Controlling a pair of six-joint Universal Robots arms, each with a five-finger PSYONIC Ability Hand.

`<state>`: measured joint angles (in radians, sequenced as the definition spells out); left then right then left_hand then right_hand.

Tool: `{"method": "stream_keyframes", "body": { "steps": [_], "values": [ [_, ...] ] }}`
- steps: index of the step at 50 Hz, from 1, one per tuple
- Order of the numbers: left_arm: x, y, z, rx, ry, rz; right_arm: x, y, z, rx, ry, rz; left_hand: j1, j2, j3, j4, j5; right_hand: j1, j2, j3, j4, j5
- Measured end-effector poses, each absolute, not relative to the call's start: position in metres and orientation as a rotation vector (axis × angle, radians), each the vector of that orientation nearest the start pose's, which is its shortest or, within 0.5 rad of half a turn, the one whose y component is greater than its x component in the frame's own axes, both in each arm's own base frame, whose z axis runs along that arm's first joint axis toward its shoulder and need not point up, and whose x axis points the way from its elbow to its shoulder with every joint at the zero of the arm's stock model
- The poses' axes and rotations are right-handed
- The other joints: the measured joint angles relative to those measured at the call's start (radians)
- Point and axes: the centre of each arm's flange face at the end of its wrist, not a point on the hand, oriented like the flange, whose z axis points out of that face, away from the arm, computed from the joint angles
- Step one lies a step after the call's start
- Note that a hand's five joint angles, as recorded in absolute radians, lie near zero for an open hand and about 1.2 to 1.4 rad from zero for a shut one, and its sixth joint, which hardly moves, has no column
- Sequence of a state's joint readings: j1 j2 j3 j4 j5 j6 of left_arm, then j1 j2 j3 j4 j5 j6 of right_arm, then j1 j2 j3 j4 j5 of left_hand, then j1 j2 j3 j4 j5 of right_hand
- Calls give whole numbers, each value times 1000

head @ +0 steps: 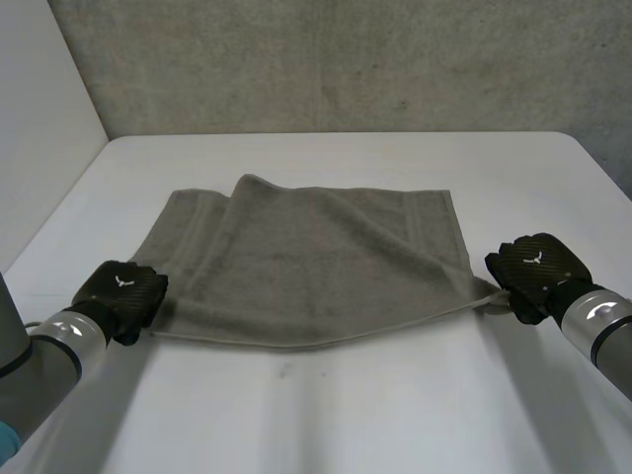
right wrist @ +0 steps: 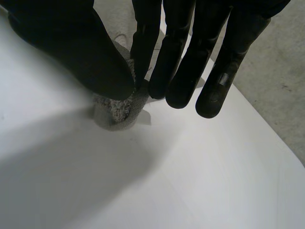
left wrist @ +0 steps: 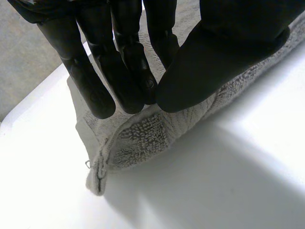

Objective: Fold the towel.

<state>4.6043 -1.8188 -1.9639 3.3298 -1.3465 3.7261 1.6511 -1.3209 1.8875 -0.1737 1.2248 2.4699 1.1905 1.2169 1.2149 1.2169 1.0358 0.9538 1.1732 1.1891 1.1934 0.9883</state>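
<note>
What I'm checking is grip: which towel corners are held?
The near two: left hand pinches the near-left corner, right hand the near-right corner. Far corners lie free.

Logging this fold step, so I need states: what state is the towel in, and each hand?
towel: spread out on the table, rumpled along its far edge.
left hand: shut on the towel's near left corner, thumb against fingers.
right hand: shut on the towel's near right corner.
</note>
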Motion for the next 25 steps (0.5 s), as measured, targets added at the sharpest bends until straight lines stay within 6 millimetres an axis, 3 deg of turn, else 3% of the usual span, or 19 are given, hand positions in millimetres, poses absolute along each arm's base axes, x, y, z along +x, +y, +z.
{"method": "stream_keyframes", "body": {
  "steps": [5,16,22,24,25],
  "values": [
    [-179,-263,146,1051,2376,-1650,185,-271,161,-1245,2322,-1772,1,0,0,0,1,0,0,0,0,0],
    [-189,-318,134,1044,2315,-1721,186,-268,155,-1246,2331,-1742,2,0,1,0,2,0,0,0,0,-1],
    [-194,-327,133,1055,2301,-1743,186,-268,154,-1247,2329,-1743,0,-26,-20,-23,-14,0,0,0,0,-1],
    [-197,-322,132,1072,2306,-1736,186,-268,154,-1247,2329,-1745,-291,-297,-293,-296,-289,0,0,0,0,0],
    [-197,-320,132,1077,2308,-1733,186,-268,154,-1247,2329,-1745,-291,-297,-293,-296,-289,0,0,0,0,0]
  ]
}}
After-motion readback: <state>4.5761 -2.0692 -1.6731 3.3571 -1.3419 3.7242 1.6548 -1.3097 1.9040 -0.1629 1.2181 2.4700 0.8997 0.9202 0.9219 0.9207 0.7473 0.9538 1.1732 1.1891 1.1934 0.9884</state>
